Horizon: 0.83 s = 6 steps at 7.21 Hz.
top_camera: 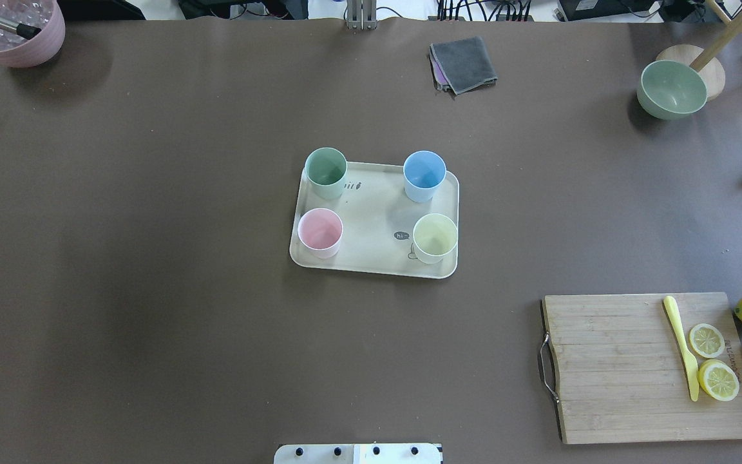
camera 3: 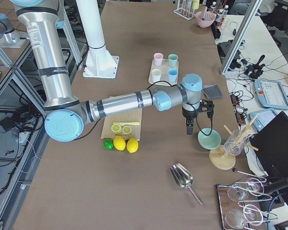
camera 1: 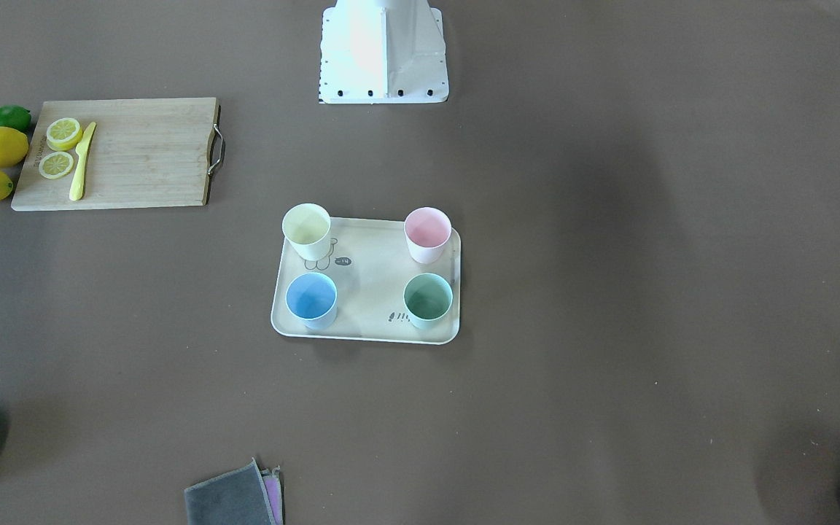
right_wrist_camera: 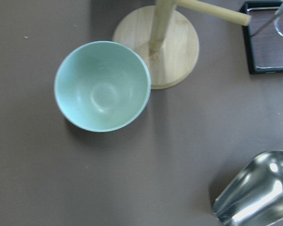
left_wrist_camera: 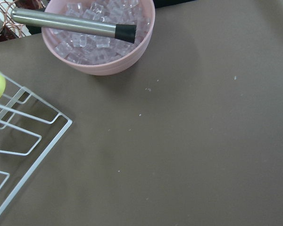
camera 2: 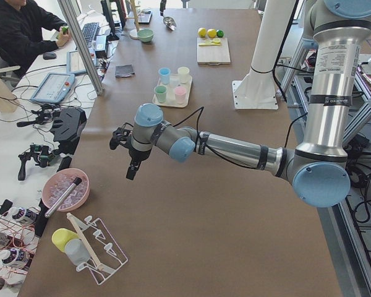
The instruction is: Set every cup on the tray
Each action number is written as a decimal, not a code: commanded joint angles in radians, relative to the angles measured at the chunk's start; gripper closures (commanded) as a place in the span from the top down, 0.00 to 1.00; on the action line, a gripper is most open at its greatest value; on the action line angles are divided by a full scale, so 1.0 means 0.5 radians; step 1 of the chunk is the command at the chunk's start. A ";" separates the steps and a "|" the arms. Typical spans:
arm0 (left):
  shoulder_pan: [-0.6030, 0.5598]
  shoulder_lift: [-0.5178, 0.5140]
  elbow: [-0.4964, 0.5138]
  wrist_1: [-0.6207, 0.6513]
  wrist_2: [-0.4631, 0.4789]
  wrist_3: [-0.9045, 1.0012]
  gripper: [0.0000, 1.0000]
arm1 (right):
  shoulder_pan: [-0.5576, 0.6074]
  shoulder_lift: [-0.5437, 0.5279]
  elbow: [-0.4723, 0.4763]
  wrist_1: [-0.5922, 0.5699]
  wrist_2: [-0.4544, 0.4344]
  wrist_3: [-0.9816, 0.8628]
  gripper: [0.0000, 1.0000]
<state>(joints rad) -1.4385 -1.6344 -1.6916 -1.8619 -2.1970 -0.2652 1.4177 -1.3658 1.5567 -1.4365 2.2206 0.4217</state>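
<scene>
1. Tray (top_camera: 371,212): flat and cream with a raised rim, it sits mid-table. I judge it stiff and light. All four cups stand on it, one near each corner, so I judge the task complete.
2. Pink bowl (left_wrist_camera: 108,66): sits near the table's left end, filled with ice cubes (left_wrist_camera: 85,33). A metal-handled tool (left_wrist_camera: 66,22) lies across them.
3. Green bowl (right_wrist_camera: 103,89): empty, just beside a wooden stand base (right_wrist_camera: 174,52).
4. Cups: green cup (top_camera: 326,169), blue cup (top_camera: 424,173), pink cup (top_camera: 320,230) and yellow cup (top_camera: 435,235) are all upright and empty. I judge them light, stiff and smooth. I would pinch one wall at the rim, or span the body gently, because the taper may slip.
5. Left gripper (camera 2: 131,172): hangs near the pink bowl, well apart from the tray. It is released.
6. Right gripper (camera 3: 188,129): hangs near the green bowl. It is released too.
</scene>
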 commanded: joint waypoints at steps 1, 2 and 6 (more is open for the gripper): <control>-0.206 0.023 0.015 0.183 -0.262 0.146 0.98 | 0.244 -0.133 -0.140 -0.008 0.184 -0.403 1.00; -0.209 0.032 0.021 0.250 -0.275 0.144 0.98 | 0.293 -0.246 -0.131 0.013 0.216 -0.496 1.00; -0.203 0.170 0.000 0.269 -0.282 0.132 0.98 | 0.346 -0.416 -0.079 0.017 0.286 -0.491 1.00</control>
<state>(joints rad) -1.5401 -1.5761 -1.6845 -1.7243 -2.3366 -0.1993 1.5886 -1.5597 1.5161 -1.4283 2.3465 0.1766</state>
